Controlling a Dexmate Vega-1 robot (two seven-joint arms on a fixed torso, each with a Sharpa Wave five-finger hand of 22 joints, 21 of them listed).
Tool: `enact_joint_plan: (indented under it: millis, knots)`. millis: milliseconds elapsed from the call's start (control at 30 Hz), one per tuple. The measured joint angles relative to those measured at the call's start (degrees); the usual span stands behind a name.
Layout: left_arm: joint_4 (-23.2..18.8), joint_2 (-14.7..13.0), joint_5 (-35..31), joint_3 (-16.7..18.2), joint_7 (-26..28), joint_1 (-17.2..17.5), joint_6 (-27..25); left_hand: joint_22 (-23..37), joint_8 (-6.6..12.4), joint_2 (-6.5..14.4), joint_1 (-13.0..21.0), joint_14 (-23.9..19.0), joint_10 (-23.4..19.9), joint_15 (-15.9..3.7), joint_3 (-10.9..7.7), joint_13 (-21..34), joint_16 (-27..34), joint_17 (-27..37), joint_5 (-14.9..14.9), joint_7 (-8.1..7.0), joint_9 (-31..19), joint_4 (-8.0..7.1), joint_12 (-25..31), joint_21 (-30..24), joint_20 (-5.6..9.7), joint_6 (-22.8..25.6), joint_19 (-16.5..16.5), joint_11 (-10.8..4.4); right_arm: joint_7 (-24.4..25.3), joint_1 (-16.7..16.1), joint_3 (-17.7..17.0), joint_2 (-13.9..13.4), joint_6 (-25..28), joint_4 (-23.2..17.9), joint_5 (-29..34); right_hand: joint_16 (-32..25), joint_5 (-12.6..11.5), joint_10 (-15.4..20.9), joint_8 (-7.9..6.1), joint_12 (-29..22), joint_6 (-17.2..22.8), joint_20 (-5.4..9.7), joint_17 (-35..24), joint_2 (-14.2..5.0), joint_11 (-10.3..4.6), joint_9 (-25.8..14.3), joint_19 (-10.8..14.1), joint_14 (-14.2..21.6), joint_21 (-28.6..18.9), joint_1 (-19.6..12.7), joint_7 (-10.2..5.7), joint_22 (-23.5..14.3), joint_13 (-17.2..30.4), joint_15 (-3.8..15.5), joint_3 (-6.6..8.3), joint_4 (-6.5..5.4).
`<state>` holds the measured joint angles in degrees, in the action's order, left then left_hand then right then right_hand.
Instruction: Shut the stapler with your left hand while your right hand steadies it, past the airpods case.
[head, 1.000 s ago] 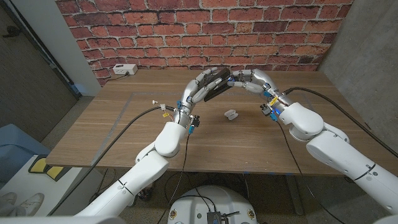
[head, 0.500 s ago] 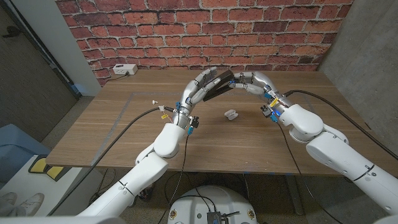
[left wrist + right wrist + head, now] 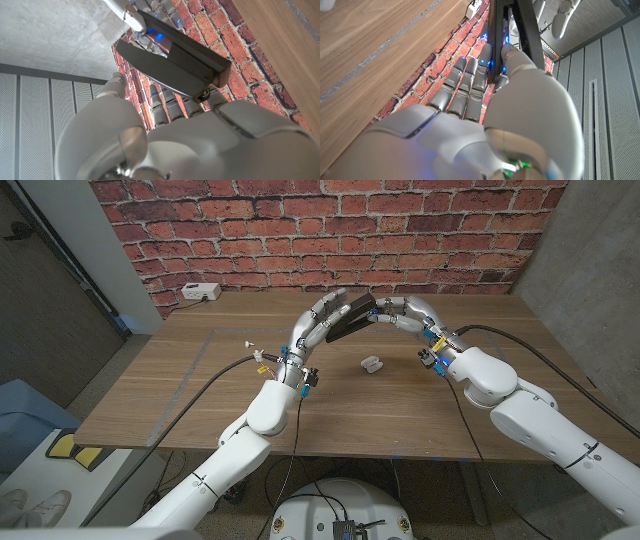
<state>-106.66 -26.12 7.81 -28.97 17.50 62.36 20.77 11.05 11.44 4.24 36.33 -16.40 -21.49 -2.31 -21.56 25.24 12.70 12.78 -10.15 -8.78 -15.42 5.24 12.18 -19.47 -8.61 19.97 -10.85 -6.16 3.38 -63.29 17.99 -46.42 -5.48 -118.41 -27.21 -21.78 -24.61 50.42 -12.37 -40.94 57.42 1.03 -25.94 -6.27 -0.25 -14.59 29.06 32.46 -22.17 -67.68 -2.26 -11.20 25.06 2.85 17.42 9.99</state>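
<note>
Black stapler [image 3: 350, 317] is held up in the air over the far side of the wooden table [image 3: 200, 380], past the small white airpods case [image 3: 372, 364], with its top arm raised off the base. Right robot hand [image 3: 405, 311] grips the stapler's right end, fingers [image 3: 470, 82] laid along the body in the right wrist view. Left robot hand [image 3: 320, 320] is spread, fingers apart beside and just behind the raised arm; I cannot tell whether they touch it.

Judgement on the step: the left palm should come down over the free end of the top arm and press straight toward the base, while the right hand clamps the base so it cannot slide or tip.

Against the frame one second back: the stapler's arm stands a little higher and the left fingers look more opened out. Airpods case unmoved.
</note>
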Motion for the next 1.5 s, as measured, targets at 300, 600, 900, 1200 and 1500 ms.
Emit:
enact_joint_plan:
  millis: [300, 600, 900, 1200, 1500]
  knots:
    - [0.5, 0.5, 1.5, 0.5, -0.3, 0.5, 0.2, 0.0, 0.01, 0.2, -1.2, -0.4, 0.0, -0.04, 0.43, -0.3, 0.0, 0.0, 0.0, 0.62, 0.3, -0.43, 0.0, 0.0, 0.00, 0.6, 0.0, 0.00, -0.8, 0.7, 0.6, 0.4, -0.9, 1.1, 0.1, 0.0, 0.2, -0.1, 0.05, 0.0, 0.0, 1.36, -0.8, 0.00, -0.09, 0.0, -0.1, 0.0, -0.4, 0.0, 0.01, 0.0, 0.2, -0.01, -0.16, -0.17]
    - [0.6, 0.7, 3.6, 0.8, -0.6, 0.8, 0.2, 0.0, 0.03, 0.2, -2.3, -0.4, -0.3, -0.04, 0.83, -0.5, 0.0, 0.0, 0.0, 1.15, 0.8, -0.83, 0.0, 0.0, 0.01, 0.7, 0.0, 0.31, -1.8, 1.4, 1.3, 0.7, -3.1, 2.6, 1.3, 0.6, 0.9, -0.3, 0.08, 0.2, -0.2, 1.71, -1.5, -0.13, -0.29, 0.0, -2.4, -2.2, 0.0, -1.0, -0.19, -0.1, -0.1, -0.07, -0.90, -0.51]
    - [0.6, 0.7, 5.4, 0.9, -1.3, 0.9, -0.5, 0.0, 0.03, 0.2, -2.9, -1.0, -0.3, -0.04, 1.06, -0.5, 0.0, 0.0, 0.0, 1.46, 1.1, -1.06, 0.0, 0.0, 0.01, 1.0, 0.0, 0.30, -2.3, 1.6, 1.6, 0.4, -5.7, 3.2, 4.2, 0.7, 1.6, -0.6, 0.22, 0.6, -0.6, 1.54, -2.1, -0.37, -0.59, 0.0, -3.8, -3.4, 0.4, -1.3, -1.06, 0.0, -0.4, 0.00, -1.61, -0.76]
    - [0.1, 0.5, 6.6, 1.0, -1.5, 1.2, -1.5, 0.3, 0.03, -0.4, -4.4, -1.0, -1.0, -0.05, 1.63, -0.8, 0.0, -0.3, 0.2, 2.38, 1.3, -1.63, 0.4, 0.0, -0.54, 1.1, -0.1, 1.03, -2.3, 1.8, 1.8, 0.2, -7.4, 3.6, 7.2, 1.1, 2.4, -1.1, 0.23, 0.9, -0.7, 1.49, -2.6, -0.37, -1.09, -0.1, -6.1, -4.5, 1.2, -1.3, -2.19, 0.0, -0.7, -0.08, -2.01, -0.70]
    - [-0.8, 0.1, 7.3, 1.1, -1.4, 1.9, -2.1, 0.3, 0.03, -0.6, -5.1, -1.0, -1.6, -0.05, 2.00, -1.1, 0.0, -0.3, 0.2, 2.91, 1.6, -2.00, 0.4, 0.0, -0.94, 1.6, -0.1, 1.02, -1.9, 1.7, 1.9, -0.1, -8.3, 3.6, 10.4, 2.1, 3.7, -1.6, 0.27, 1.4, -0.8, 0.25, -2.9, -0.77, -1.58, -0.2, -9.4, -6.5, 2.4, -1.6, -3.31, 0.3, -1.1, -0.13, -2.57, -1.07]
